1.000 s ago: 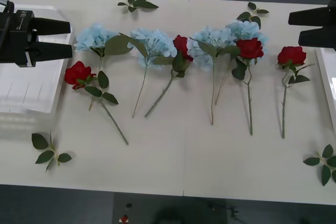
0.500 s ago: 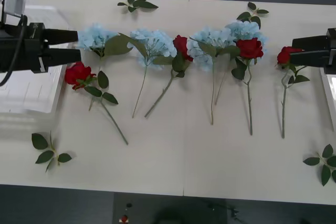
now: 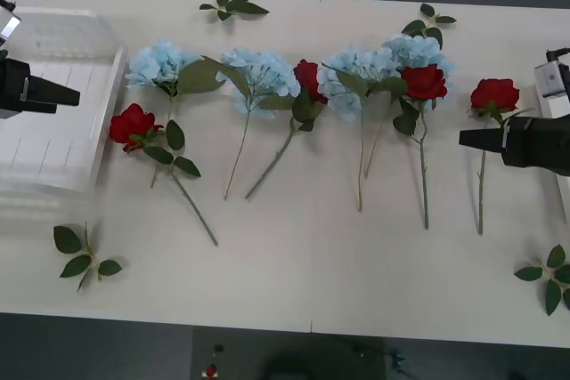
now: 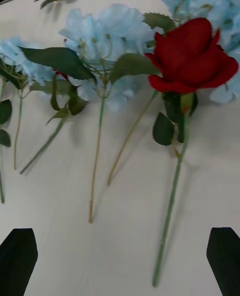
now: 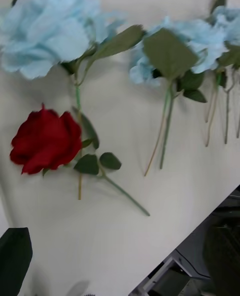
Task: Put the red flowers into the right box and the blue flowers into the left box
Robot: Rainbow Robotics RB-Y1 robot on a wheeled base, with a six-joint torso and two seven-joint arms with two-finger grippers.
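**Flowers in a row, both grippers at the sides**

White table [image 3: 294, 264], wide, bearing everything. Left box [image 3: 85, 42] at the left edge, translucent, ridged bottom bare. Right box [image 3: 563, 153] at the right edge, just a thin white rim. Across the middle, blue flowers [image 3: 260, 73]: four fluffy heads in a line, stems trailing toward the robot. Among them, red flowers [image 3: 424, 82]: one near the left box, one mid-row, two toward the right. None in either box. Left gripper [image 3: 64, 95] over the left box, pointing inward; fingers open. Right gripper [image 3: 470, 138] just beside the rightmost rose's stem, fingers [image 4: 224, 256] spread apart in the wrist view, a rose's stem visible between. Loose leaf sprigs [image 3: 82, 255] scattered at the table's corners.
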